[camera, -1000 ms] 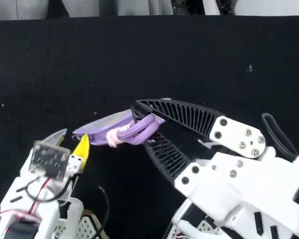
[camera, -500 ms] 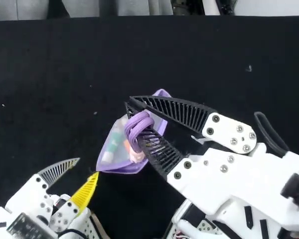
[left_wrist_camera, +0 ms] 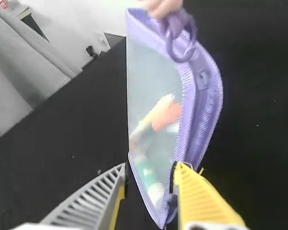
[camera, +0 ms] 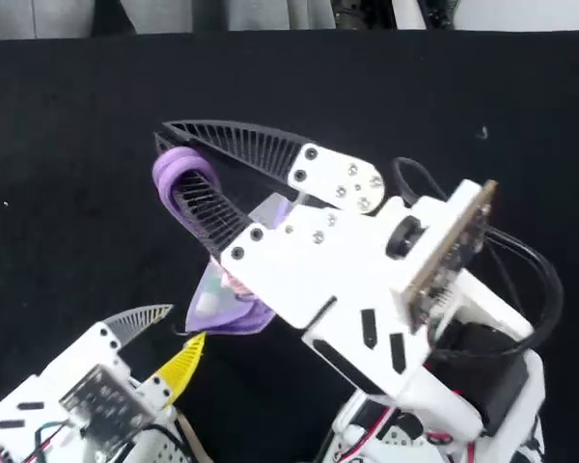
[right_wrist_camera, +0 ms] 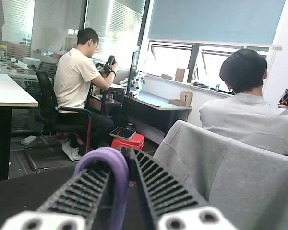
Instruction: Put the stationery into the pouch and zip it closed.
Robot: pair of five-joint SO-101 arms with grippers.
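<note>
**High view.** The right gripper (camera: pixel 166 156) has two long black plastic fingers, ribbed like a comb and curved to a beak. They are pressed together on a thick, rounded purple loop (camera: pixel 181 166), which bulges out around one of them near the tip. Under the arm's white body hangs the flat, translucent pouch (camera: pixel 217 304) with purple fabric edging, lifted off the matt black table (camera: pixel 68 116) and partly hidden by the arm. At the lower left the left gripper (camera: pixel 184 324) stands about half open with nothing clamped in it. It has one grey ribbed finger and one ribbed yellow finger. The pouch's lower corner is just beside the yellow tip; I cannot tell whether they touch.

**Left wrist view.** The pouch hangs on end from the purple loop (left_wrist_camera: pixel 180 33), with a purple woven zip band running down one long side. I cannot tell whether the zip is shut. Through the fine mesh wall show the stationery pieces: an orange piece (left_wrist_camera: pixel 164 112) and, lower, a green-and-white piece (left_wrist_camera: pixel 145 170), both blurred. The left gripper (left_wrist_camera: pixel 150 166) is parted, and the pouch's bottom corner lies between the grey finger (left_wrist_camera: pixel 93 201) and the yellow finger (left_wrist_camera: pixel 201 201).

**Right wrist view.** The right gripper (right_wrist_camera: pixel 119 160) is nearly closed, its toothed black fingers pinching the purple loop (right_wrist_camera: pixel 105 155), which arches smoothly over one finger.
</note>
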